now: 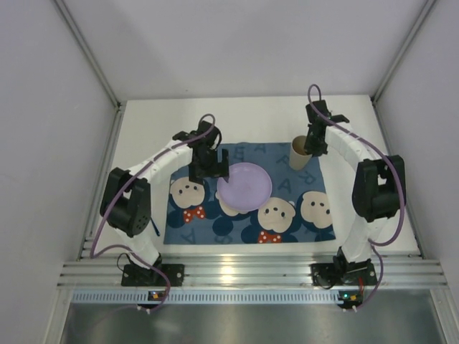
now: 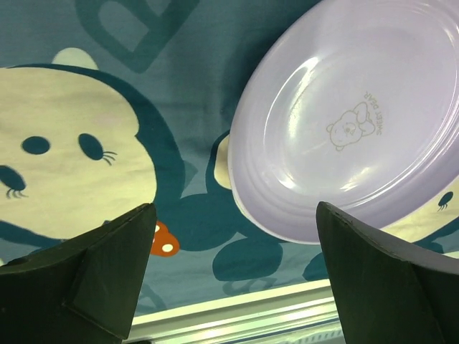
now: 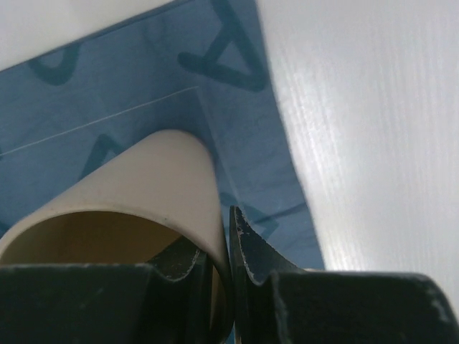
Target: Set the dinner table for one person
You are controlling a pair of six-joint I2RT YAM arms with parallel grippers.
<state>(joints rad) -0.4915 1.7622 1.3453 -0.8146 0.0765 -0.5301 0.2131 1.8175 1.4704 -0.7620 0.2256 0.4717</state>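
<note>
While the right claw (image 1: 311, 147) pinches the cup (image 1: 299, 153), the left claw (image 1: 214, 174) hangs wide open with nothing in it. The big white table (image 1: 251, 122) lies under it all. The blue mat (image 1: 215, 223) with mouse faces lies flat on the near middle of the table. The purple plate (image 1: 245, 186) sits in the middle of the mat, and the left claw is just over the plate's left edge. Seen from its own camera, the left claw (image 2: 233, 215) has its two fingers far apart. The plate (image 2: 351, 129) lies past them on the mat (image 2: 186, 72), and they do not touch it.

The tan cup is at the far right corner of the mat, apart from the plate. Seen from the right camera, the right claw (image 3: 219, 244) is clenched on the wall of the cup (image 3: 143, 193), with one finger inside the rim and one outside. The mat (image 3: 107, 93) is below the cup, and the bare table (image 3: 373, 143) is to the right. I cannot tell if the cup's bottom rests on the mat or hangs just above it.

I think the plate job looks done and the cup job is the one in hand. Next, the right claw needs to stand the cup up straight on the mat. Then it should open slowly and lift straight up, so the inside finger does not tip the cup. The left claw should rise clear of the plate.
</note>
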